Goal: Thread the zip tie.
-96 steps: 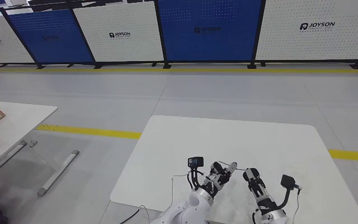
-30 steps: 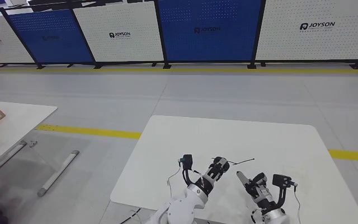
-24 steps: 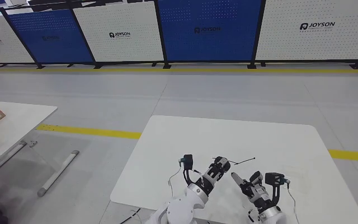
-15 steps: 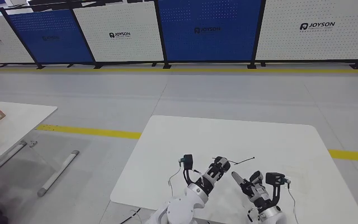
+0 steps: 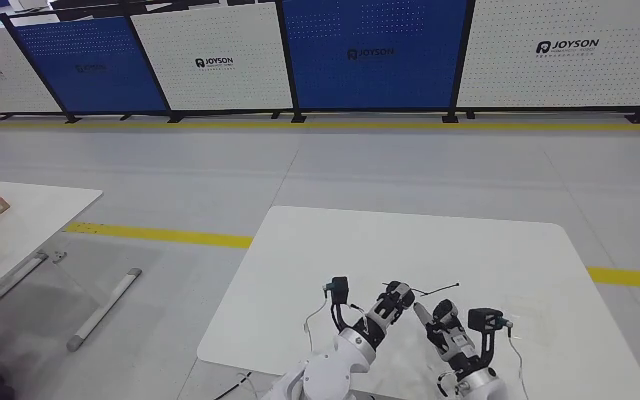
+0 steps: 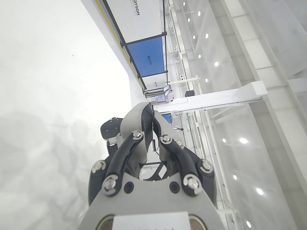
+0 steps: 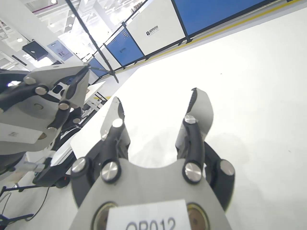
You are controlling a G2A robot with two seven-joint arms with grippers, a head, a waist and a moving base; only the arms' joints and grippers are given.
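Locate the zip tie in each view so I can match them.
Top view: zip tie juts from the left end effector.
Left wrist view: hidden inside the shut left end effector.
Right wrist view: zip tie slants up from the left end effector.
Shared landmark: the left end effector.

Bright ceiling lights (image 6: 243, 140) glare off the white table (image 6: 48, 48), wide-angle edges bending

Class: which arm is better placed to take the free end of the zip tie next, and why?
Right. The right gripper is open, empty and close beside the zip tie; the left gripper is shut on the tie, so it likely just steadies it.
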